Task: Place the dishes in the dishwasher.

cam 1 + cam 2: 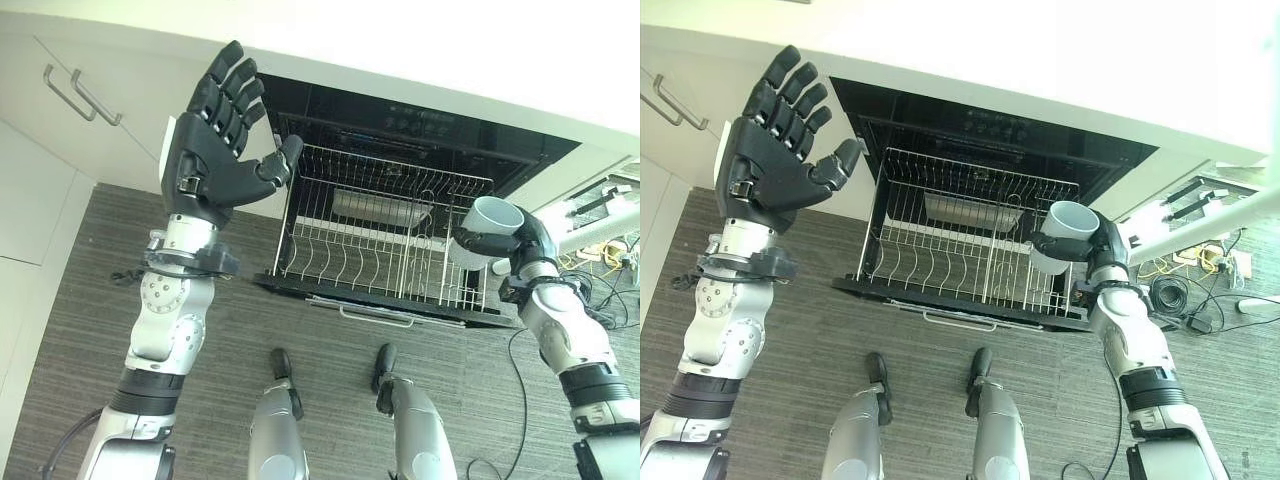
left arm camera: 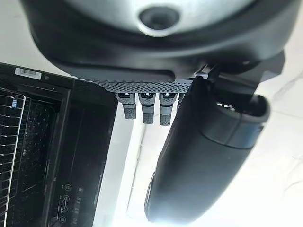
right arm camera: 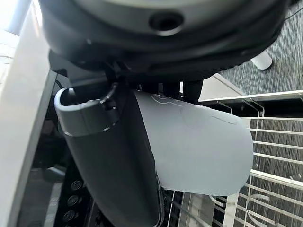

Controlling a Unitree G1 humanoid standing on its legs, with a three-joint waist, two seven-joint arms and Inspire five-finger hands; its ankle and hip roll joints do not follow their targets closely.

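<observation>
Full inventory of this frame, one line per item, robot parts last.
cup: one, pale blue-white, held in the right hand over the rack's right end
dish rack: one, silver wire, pulled out of the dishwasher
dishwasher: one, black interior, open under the white counter
cabinet handles: two, silver, on the white cabinet at upper left
floor: grey wood-look, below the rack
left hand: dark, raised open, left of the rack
right hand: dark, curled round the cup

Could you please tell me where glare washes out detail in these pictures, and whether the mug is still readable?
Left eye view: the white countertop above the open dishwasher is blown out. Left wrist view: bright glare past the open left hand. Right wrist view: the pale grey mug in the right hand reads clearly, over the wire dish rack.
</observation>
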